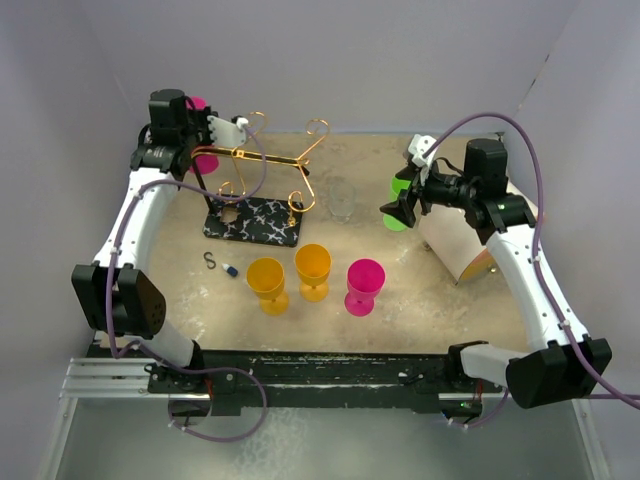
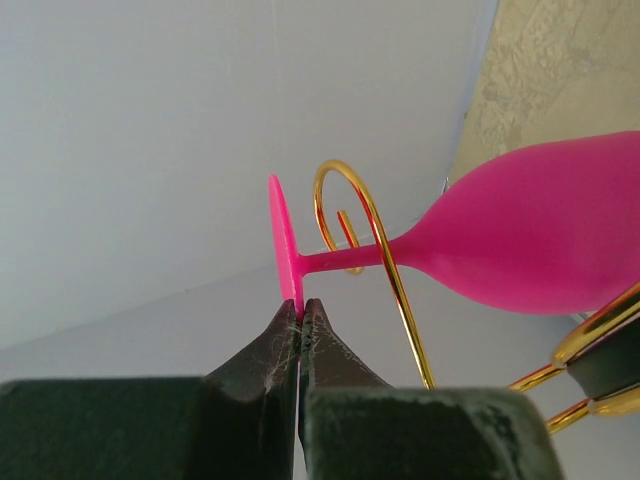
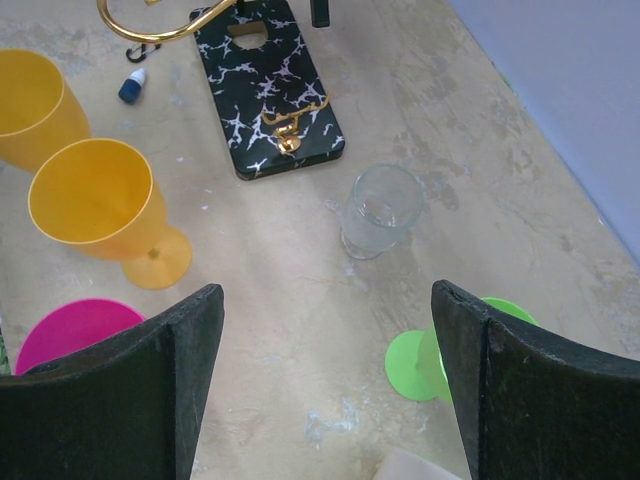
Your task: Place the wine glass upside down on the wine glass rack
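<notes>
One pink wine glass (image 2: 540,240) | at the rack's (image 1: 262,222) far-left curl (image 2: 341,165), stem crossing it, long axis crosswise to the fingers | left gripper (image 2: 300,315), the nearer arm, clamped on its foot rim | right gripper (image 3: 325,295) spread wide, right of rack, holding nothing

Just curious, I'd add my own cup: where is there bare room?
Bare table lies right of the standing pink glass, and behind the clear glass. It is crowded between the orange glasses and the rack, at whose far left the left gripper holds the second pink glass.
</notes>
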